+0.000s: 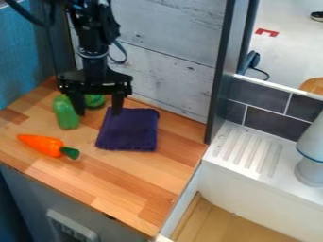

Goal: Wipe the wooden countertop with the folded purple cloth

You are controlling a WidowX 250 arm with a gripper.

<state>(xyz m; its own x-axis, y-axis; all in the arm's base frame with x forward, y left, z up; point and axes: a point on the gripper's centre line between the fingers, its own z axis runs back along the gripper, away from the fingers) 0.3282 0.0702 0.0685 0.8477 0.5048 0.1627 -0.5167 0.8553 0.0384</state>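
In the camera view, I see the black gripper [98,113] unclenched, its fingers spread wide, at ten o'clock of the folded purple cloth [128,131] on the wooden counter [129,182]. From that cloth, the green pepper [65,113] lies past nine o'clock, the orange carrot [43,143] short of nine.

This is a toy kitchen set up inside a larger room. A butcher-block counter [114,184] meets a white sink unit [243,189] with a ridged drainboard [249,150], backed by dark tiles [274,125]. A carrot [43,144] and a green pepper [66,113] (both plastic-looking) suit it. Beyond lies pale floor [287,54] bearing a red mark [266,32].
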